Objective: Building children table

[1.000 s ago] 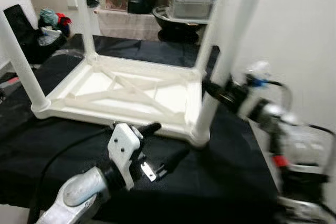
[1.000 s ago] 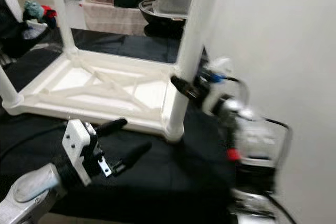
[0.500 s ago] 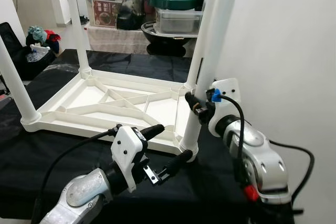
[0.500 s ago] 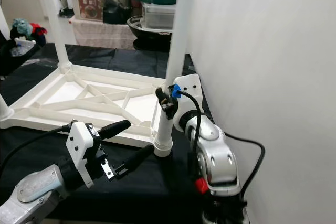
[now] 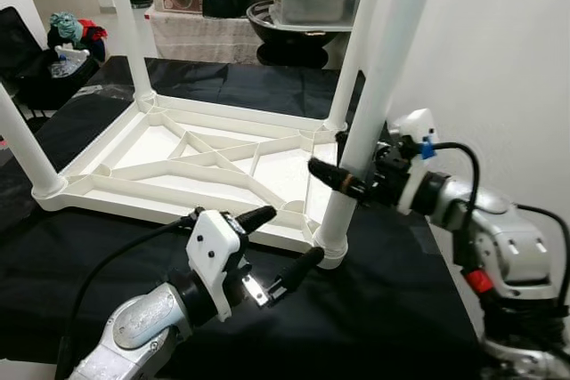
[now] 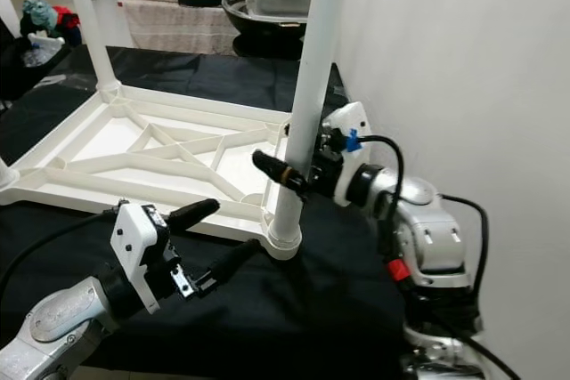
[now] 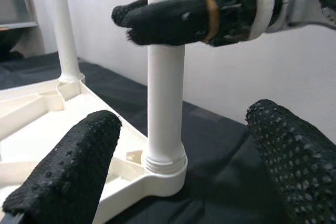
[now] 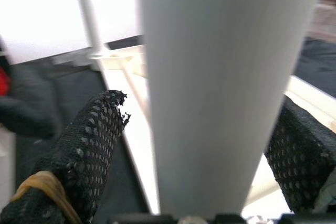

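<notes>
A white plastic children's table (image 5: pixel 178 144) lies upside down on a black cloth, its legs pointing up. My right gripper (image 5: pixel 343 177) reaches in from the right at mid-height and is open around the near right leg (image 5: pixel 378 86). One black finger (image 5: pixel 325 173) sticks out past the leg on its left side. In the right wrist view the leg (image 8: pixel 220 77) stands between the two fingers. My left gripper (image 5: pixel 292 235) hovers open just in front of that leg's socket (image 5: pixel 331 246), touching nothing. The left wrist view looks at the leg base (image 7: pixel 165 161) between its fingers.
A white wall (image 5: pixel 499 42) stands close on the right. Behind the table, a low shelf holds pots and plastic boxes (image 5: pixel 312 2). A black bag (image 5: pixel 27 51) lies at the far left. The black cloth (image 5: pixel 374 318) runs to the near edge.
The camera has shifted and steadied. My right arm has swung out to the right while its gripper stays around the near right leg. My left gripper is still open at the socket.
</notes>
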`<state>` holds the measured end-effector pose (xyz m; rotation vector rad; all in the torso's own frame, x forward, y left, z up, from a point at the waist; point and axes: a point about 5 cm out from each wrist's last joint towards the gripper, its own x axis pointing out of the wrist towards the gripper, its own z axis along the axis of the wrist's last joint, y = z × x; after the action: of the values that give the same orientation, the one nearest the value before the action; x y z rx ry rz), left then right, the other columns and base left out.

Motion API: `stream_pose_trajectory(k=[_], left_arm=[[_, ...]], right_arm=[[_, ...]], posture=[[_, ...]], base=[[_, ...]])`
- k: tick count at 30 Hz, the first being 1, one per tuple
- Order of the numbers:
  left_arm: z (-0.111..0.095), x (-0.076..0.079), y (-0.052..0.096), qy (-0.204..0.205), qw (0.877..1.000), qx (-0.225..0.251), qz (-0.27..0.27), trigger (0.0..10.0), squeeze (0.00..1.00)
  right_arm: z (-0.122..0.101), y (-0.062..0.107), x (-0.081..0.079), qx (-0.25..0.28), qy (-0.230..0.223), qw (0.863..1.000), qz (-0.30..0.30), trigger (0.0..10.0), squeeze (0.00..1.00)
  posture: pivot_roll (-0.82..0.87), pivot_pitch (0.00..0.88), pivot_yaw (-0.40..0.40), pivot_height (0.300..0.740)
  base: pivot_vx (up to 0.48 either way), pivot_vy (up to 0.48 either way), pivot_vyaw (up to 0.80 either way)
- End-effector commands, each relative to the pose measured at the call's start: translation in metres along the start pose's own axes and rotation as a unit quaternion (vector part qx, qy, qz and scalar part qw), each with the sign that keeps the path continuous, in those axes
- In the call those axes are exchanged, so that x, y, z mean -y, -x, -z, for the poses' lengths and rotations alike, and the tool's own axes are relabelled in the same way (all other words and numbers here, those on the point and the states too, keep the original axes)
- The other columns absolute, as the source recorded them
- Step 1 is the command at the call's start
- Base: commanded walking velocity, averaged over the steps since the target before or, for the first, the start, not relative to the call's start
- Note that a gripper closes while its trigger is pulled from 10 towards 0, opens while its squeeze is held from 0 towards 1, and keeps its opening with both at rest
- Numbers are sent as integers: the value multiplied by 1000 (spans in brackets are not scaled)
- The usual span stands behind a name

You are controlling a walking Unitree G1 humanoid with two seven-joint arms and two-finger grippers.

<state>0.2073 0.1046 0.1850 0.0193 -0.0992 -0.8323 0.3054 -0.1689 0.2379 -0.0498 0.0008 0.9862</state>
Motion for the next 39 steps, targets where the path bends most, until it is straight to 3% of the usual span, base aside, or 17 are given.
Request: stream_pose_trajectory(k=[1, 7, 8, 13, 14, 23, 27, 29, 31, 32, 33, 34, 35, 36, 37, 38, 39], left_arm=[[0, 1, 1, -2, 1000, -2, 1, 10000, 0], [-2, 1, 3, -4, 1000, -2, -2, 10000, 0], [-2, 1, 4, -4, 1000, -2, -3, 10000, 0], [-2, 1, 2, -4, 1000, -1, -3, 10000, 0], [-3, 2, 0, -5, 1000, 2, -1, 10000, 0], [-5, 1, 1, -9, 1000, 6, -3, 10000, 0], [-6, 0, 1, -10, 1000, 7, -4, 10000, 0], [-6, 0, 1, -10, 1000, 7, -4, 10000, 0], [-6, -1, 0, -10, 1000, 9, -4, 10000, 0], [-6, -1, 0, -10, 1000, 9, -4, 10000, 0], [-6, -1, 1, -10, 1000, 9, -4, 10000, 0], [-6, -1, 1, -10, 1000, 8, -5, 10000, 0], [-7, -2, 1, -9, 1000, 10, -6, 10000, 0], [-7, -2, 1, -9, 1000, 10, -6, 10000, 0], [-7, -2, 1, -9, 1000, 11, -7, 10000, 0], [-7, -3, 1, -11, 1000, 10, -6, 10000, 0], [-6, -4, 0, -10, 1000, 11, -6, 10000, 0]], right_arm=[[-6, 6, 6, 17, -10, 999, -38, 10000, 1000], [-13, 13, 14, 30, -11, 998, -63, 10000, 1000], [-13, 16, 15, 27, -16, 997, -77, 10000, 0], [-9, 20, 14, 22, -27, 991, -128, 10000, 0], [-9, 19, 15, 22, -25, 991, -128, 0, 0], [-11, 25, 14, 25, -16, 991, -128, 0, 0], [-5, 24, 16, 20, -11, 998, -62, 0, 0], [2, 20, 18, 9, -20, 999, -25, 0, 0], [18, 8, 13, -14, -54, 997, 62, 0, 0], [18, 8, 13, -14, -54, 997, 62, 0, 0], [24, 0, 8, -29, -56, 991, 115, 0, 0], [29, -4, 6, -54, -49, 976, 204, 0, 0], [35, -1, -3, -80, -29, 949, 304, 0, 0], [35, -1, -3, -80, -29, 949, 304, 0, 0], [36, -1, -15, -96, -4, 928, 360, 0, 0], [33, -7, -27, -95, 11, 924, 369, 0, 0], [33, -16, -35, -95, 11, 930, 355, 0, 0]], posture=[[2, 37, -115, 740], [14, 39, -116, 740], [14, 39, -114, 740], [6, 35, -115, 740], [7, 35, -119, 740], [-18, 49, -120, 740], [-44, 45, -124, 740], [-46, 45, -123, 740], [-56, 48, -124, 740], [-56, 48, -124, 740], [-49, 48, -112, 740], [-47, 47, -109, 740], [-50, 49, -110, 740], [-50, 49, -110, 740], [-62, 41, -105, 740], [-68, 41, -104, 740], [-77, 43, -100, 740]], base=[[0, 0, 0], [0, 0, 0], [0, 0, 0], [0, 0, 0], [0, 0, 0], [0, 0, 0], [0, 0, 0], [0, 0, 0], [0, 0, 0], [0, 0, 0], [0, 0, 0], [0, 0, 0], [0, 0, 0], [0, 0, 0], [0, 0, 0], [0, 0, 0], [0, 0, 0]])
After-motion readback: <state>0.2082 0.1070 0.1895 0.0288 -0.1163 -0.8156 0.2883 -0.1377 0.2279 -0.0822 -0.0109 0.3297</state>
